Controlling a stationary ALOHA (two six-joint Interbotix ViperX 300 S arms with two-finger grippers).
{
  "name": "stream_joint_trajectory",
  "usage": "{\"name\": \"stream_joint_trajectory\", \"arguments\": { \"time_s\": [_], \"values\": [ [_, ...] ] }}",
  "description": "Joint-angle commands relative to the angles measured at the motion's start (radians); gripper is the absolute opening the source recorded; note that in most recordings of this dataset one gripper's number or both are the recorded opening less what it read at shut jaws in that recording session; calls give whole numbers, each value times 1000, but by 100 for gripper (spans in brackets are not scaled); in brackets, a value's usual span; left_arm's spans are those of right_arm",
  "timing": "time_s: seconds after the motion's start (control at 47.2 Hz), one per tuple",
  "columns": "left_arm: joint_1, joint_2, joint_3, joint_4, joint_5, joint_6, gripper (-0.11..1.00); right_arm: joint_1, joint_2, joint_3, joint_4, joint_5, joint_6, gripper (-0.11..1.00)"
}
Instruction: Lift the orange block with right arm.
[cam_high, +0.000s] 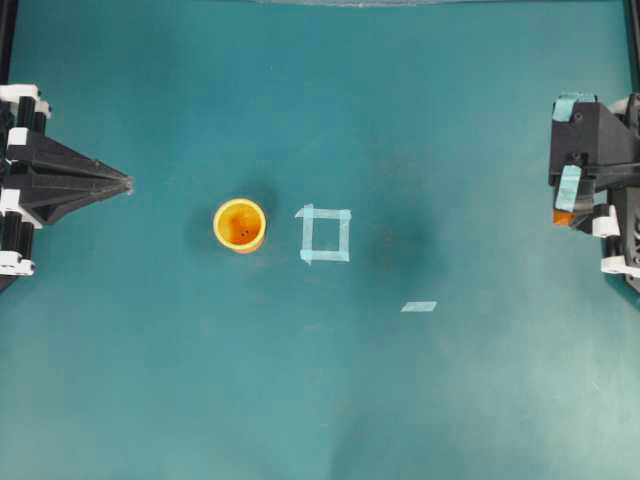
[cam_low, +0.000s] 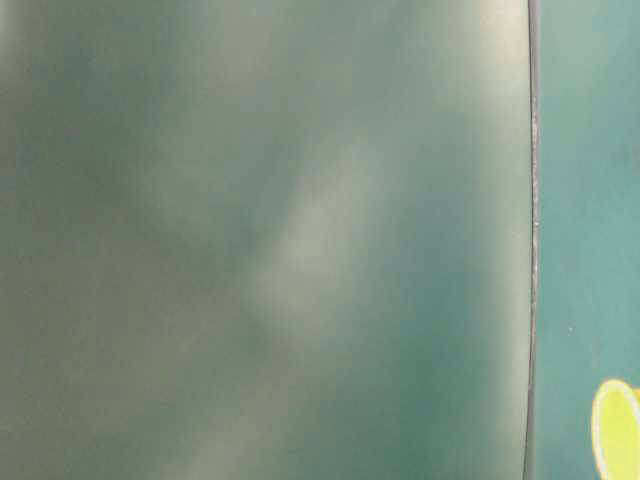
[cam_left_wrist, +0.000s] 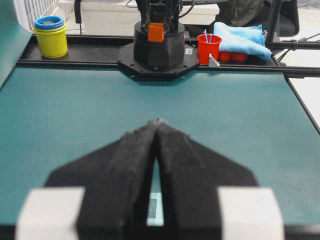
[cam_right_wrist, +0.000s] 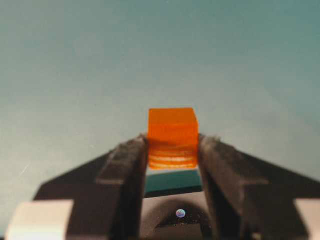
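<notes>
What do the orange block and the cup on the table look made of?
The orange block, clamped in the right gripper, looks like glossy orange plastic, perhaps 3D-printed: pale layer-like lines cross its face. The cup looks like smooth moulded plastic, evenly coloured; neither is certain.

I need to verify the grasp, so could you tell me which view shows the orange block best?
The right wrist view: the orange block fills the centre, clamped by the right gripper. The left wrist view shows it small and distant; overhead shows only a sliver; table-level shows none.
</notes>
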Motion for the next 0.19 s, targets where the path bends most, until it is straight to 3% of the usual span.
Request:
{"name": "stream_joint_trajectory", "arguments": {
  "time_s": [0.0,0.169],
  "values": [
    [0,5,-31,2,-5,-2,1,-2,-3,-26,3,0,2,40],
    [0,5,-31,2,-5,0,1,-2,-3,-26,3,0,2,40]
  ]
}}
